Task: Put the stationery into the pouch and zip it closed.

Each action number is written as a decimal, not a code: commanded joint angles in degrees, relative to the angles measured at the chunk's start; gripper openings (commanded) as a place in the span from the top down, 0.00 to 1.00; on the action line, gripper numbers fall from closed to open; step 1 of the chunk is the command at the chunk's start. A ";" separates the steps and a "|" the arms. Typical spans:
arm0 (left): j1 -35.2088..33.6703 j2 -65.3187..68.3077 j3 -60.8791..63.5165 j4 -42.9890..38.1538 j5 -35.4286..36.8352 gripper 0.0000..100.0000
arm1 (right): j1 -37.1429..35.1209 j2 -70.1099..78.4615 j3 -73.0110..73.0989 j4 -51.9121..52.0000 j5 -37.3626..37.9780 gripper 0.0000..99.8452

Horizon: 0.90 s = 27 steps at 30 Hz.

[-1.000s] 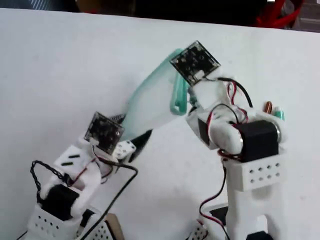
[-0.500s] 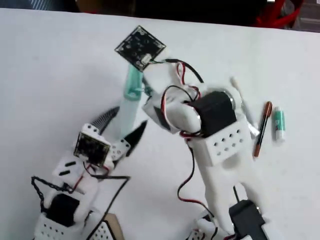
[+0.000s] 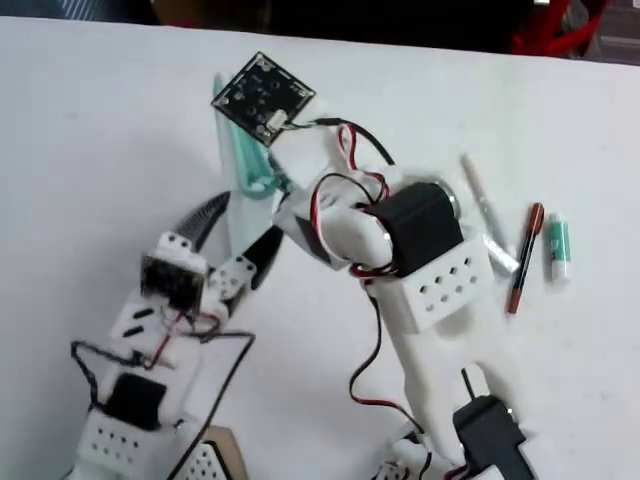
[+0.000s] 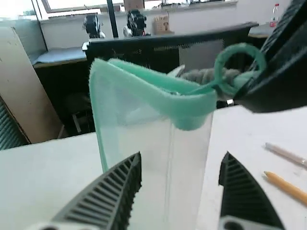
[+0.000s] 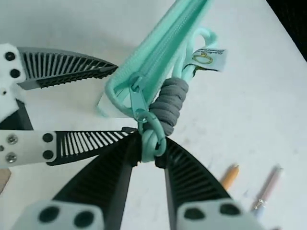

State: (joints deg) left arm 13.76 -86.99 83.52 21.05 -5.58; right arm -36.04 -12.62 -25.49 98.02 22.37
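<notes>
Left end effector (image 3: pixel 235 238) is wide open, one finger each side of the pouch (image 3: pixel 238 165) at its lower end, not clamping. The pouch hangs near upright from the right gripper, clear body, teal zip edge at the top. Right end effector (image 5: pixel 149 143) sits at the pouch's top end, pinched tight on the teal pull ring (image 5: pixel 153 123) of the zip slider (a grey looped band (image 5: pixel 168 103) hangs off the same end). All stationery lies well apart from the pouch, on the right arm's side: white pen (image 3: pixel 478 205), brown pen (image 3: pixel 524 258), green-capped tube (image 3: pixel 557 248). My read: this is the opening step, nothing loaded, and the zip looks run shut. Next, left clamps the pouch body as anchor, then right draws the ring along the zip. Without an anchor the pouch just drags.
</notes>
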 commanded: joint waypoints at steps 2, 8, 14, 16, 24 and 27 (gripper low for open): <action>-0.22 17.54 -9.32 -5.36 3.78 0.74 | -0.40 -0.57 -2.29 0.40 -0.26 0.98; -3.12 30.73 -18.46 -1.05 13.10 0.74 | -0.04 -0.57 -2.29 0.48 -0.26 0.98; -3.12 26.07 -15.21 -0.09 13.19 0.74 | 1.80 -0.31 -2.64 0.48 -0.44 0.98; -2.86 22.20 -13.27 -0.09 13.19 0.74 | 1.36 -0.13 -2.73 0.31 -0.44 0.98; -2.07 2.07 -3.16 -0.18 5.01 0.89 | -0.04 -0.04 -2.73 -3.30 -0.53 0.98; 0.31 -4.88 2.81 -2.90 -1.23 0.91 | -2.42 0.04 -2.73 -5.05 -0.53 0.98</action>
State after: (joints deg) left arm 12.00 -85.32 82.99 20.88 -1.63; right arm -36.75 -12.44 -25.76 95.30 22.37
